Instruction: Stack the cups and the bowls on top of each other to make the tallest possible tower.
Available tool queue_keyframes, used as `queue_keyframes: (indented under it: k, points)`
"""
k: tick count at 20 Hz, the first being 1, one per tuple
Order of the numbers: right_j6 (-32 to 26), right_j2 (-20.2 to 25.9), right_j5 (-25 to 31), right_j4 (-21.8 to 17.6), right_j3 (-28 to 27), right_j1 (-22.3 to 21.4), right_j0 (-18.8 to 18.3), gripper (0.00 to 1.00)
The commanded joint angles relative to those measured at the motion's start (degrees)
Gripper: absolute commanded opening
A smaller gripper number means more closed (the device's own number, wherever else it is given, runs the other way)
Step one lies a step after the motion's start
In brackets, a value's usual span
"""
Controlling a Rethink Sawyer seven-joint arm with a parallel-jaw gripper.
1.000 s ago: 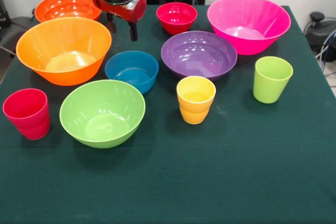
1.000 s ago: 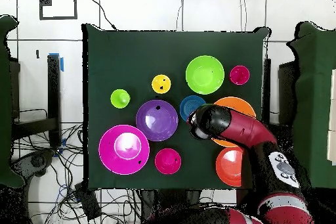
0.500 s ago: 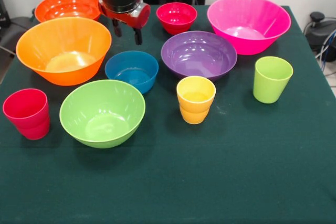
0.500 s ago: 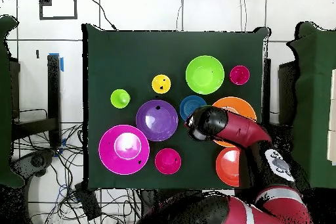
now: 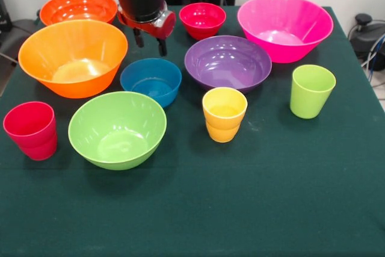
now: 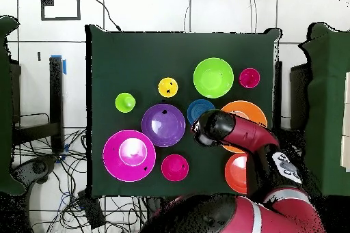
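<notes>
All bowls and cups stand apart on the green table; no tower stands. In the front view: red-orange bowl [image 5: 78, 7], light orange bowl [image 5: 73, 57], blue bowl [image 5: 151, 80], lime bowl [image 5: 117, 129], purple bowl [image 5: 227, 62], pink bowl [image 5: 284, 26], small red bowl [image 5: 203, 20]. Red cup [image 5: 31, 130], yellow cup [image 5: 224, 114], lime cup [image 5: 312, 90]. My gripper [image 5: 150, 43] hangs open and empty just behind the blue bowl, above the table. In the overhead view the gripper [image 6: 204, 129] covers part of the blue bowl [image 6: 197, 109], beside the purple bowl [image 6: 163, 124].
The table's near third in the front view [image 5: 240, 209] holds nothing. Cables and dark equipment [image 5: 364, 31] lie off the table's right edge. My arm [image 6: 253, 138] reaches over the light orange bowl in the overhead view.
My gripper has moved a little to the right and lower in the front view, closer to the blue bowl's back rim. The bowls and cups have not moved.
</notes>
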Motion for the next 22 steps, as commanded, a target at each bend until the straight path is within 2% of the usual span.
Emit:
queue_keyframes:
  k: [1, 4, 7, 13, 17, 20, 22]
  points:
    - [10.2, 2.05, 0.15, 3.79, -6.12, 3.56, 3.41, 1.0]
    - [12.93, 1.07, -1.3, 5.72, -4.87, 3.39, 4.25, 1.0]
    - [12.78, 0.93, -3.12, 6.57, -4.85, 3.36, 4.59, 1.0]
    - [13.1, -0.27, -1.3, 7.44, -4.75, 1.27, 6.41, 1.0]
    - [12.66, -0.3, -0.66, 8.0, -5.92, 1.79, 6.38, 1.0]
    - [10.34, 0.36, -0.24, 7.6, -5.26, 1.28, 5.96, 1.0]
    - [4.81, 2.61, 0.43, 5.56, -4.91, 0.52, 4.54, 1.0]
